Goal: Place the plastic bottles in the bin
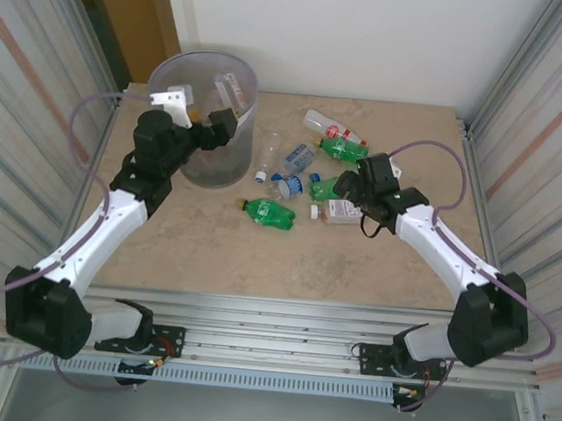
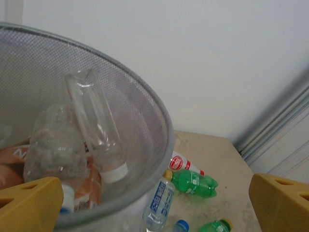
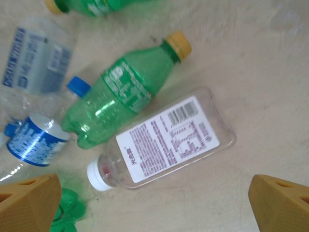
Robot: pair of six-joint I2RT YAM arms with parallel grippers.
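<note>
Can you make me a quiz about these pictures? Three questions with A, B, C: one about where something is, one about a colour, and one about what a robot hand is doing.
1. Where on the beige table does the tall round grey mesh bin stand?
A) far left corner
B) near right corner
C) the middle

2. Under the right gripper, what colour is the cap of the green plastic bottle beside the clear white-labelled bottle?
A) red
B) yellow
C) black

3. How is the left gripper at the bin?
A) shut on a bottle
B) shut on the rim
C) open, empty

Answers:
1 A: the bin stands at the back left.
2 B: the right wrist view shows a yellow cap.
3 C: its fingers stand wide apart with nothing between.
</note>
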